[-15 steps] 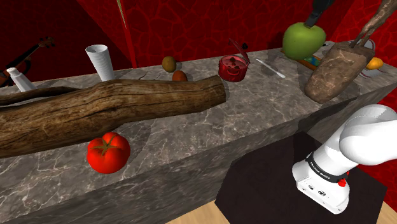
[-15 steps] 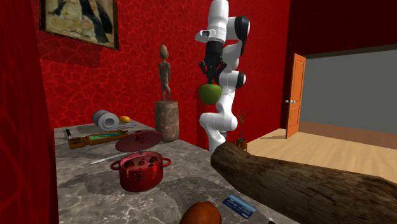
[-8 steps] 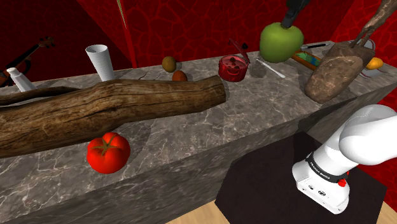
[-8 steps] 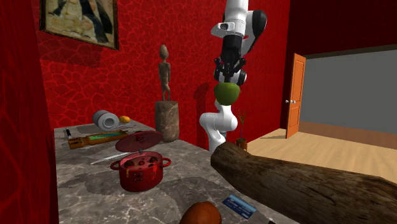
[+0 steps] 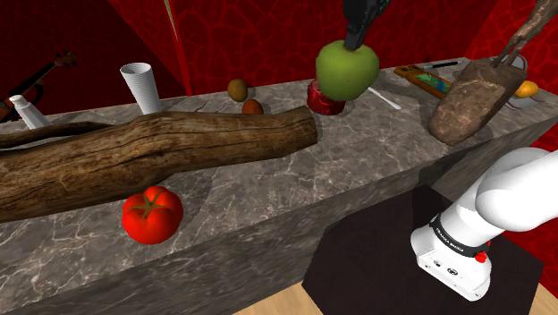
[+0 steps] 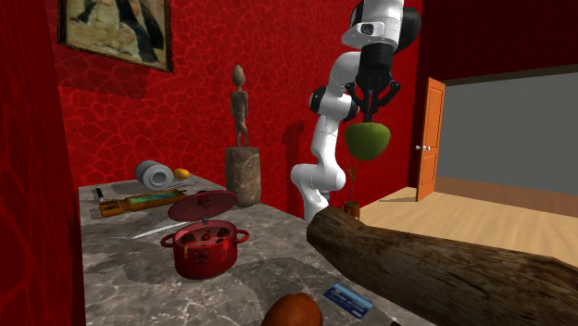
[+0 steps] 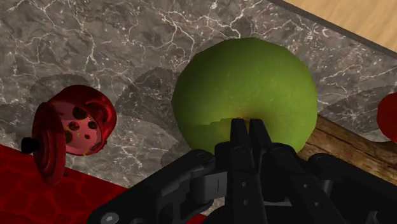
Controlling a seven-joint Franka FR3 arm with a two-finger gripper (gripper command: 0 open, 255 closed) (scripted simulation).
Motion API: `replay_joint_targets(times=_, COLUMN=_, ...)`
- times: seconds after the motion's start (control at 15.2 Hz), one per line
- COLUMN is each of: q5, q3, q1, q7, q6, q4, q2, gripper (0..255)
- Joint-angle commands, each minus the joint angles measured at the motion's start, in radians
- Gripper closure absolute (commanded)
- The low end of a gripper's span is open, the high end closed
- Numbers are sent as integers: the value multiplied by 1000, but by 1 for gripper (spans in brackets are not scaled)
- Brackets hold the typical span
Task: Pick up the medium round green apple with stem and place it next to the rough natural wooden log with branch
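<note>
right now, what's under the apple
The apple, held in the claw, hangs over the marble counter, between the pot and the log. The patch straight below is hidden by the apple.

Green apple (image 5: pixel 346 71); red pot (image 7: pixel 71 129)

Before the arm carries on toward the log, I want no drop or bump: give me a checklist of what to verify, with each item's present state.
1. Grip: the gripper is shut on the green apple, which hangs beneath it: ok.
2. Apple lifted off the marble counter: ok.
3. Target: the log lies flat on the counter, one end toward the apple: ok.
4. Bare marble in front of that end for a landing spot: ok.
5. Height margin over the red pot: cannot tell.
6. The tomato sits farther along the log, off the likely path: ok.
</note>
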Motion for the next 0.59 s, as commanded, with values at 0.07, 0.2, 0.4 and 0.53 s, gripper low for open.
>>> replay_joint_targets(times=0.07, q5=-42, q3=97, q1=-13, q7=91, q6=-19, q4=123, q2=112, gripper=255)
replay_joint_targets(times=0.2, q5=-81, q3=161, q1=-16, q7=150, q6=-25, q4=188, q2=185, gripper=255)
replay_joint_targets(times=0.4, q5=-61, q3=144, q1=-10, q7=138, q6=21, q4=116, q2=152, gripper=255)
replay_joint_targets(times=0.53, q5=-50, q3=135, q1=-7, q7=131, q6=50, q4=70, q2=132, gripper=255)
